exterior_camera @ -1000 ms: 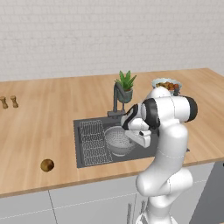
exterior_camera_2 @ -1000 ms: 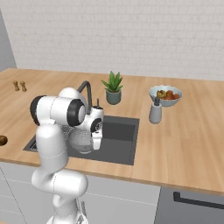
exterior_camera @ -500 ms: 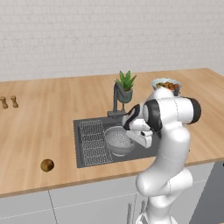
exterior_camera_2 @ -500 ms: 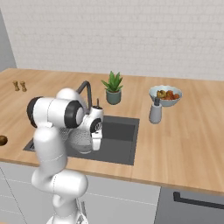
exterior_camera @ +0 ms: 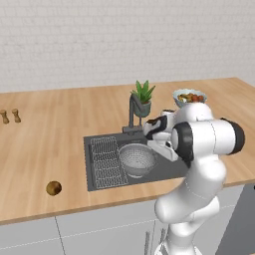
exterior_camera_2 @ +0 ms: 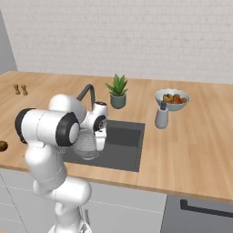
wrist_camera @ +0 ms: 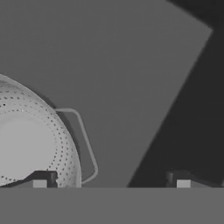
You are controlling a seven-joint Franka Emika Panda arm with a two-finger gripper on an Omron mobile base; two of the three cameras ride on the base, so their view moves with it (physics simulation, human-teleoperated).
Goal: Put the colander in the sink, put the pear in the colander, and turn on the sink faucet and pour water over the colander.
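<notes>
The grey mesh colander (exterior_camera: 137, 158) (exterior_camera_2: 84, 143) sits in the dark sink (exterior_camera: 97, 142), right of the wire rack (exterior_camera: 105, 162). My gripper (exterior_camera: 167, 149) (exterior_camera_2: 99, 144) hangs open just above the colander's right rim, holding nothing. In the hand view the gripper (wrist_camera: 111, 181) straddles the colander (wrist_camera: 30, 140) rim and its wire handle, with the bare sink floor (wrist_camera: 131, 65) beyond. The pear (exterior_camera: 54, 188) (exterior_camera_2: 2, 146) lies on the counter left of the sink, near the front edge. The dark faucet (exterior_camera: 132, 112) (exterior_camera_2: 86, 91) stands behind the basin.
A potted plant (exterior_camera: 143, 97) stands behind the faucet. A pale bowl of fruit (exterior_camera_2: 171, 99) and a grey bottle (exterior_camera_2: 161, 117) sit right of the sink. Two small brown shakers (exterior_camera: 10, 116) stand far left on the counter.
The hand has edged slightly up and back over the sink with its jaws staying wide. The colander and the pear have not moved.
</notes>
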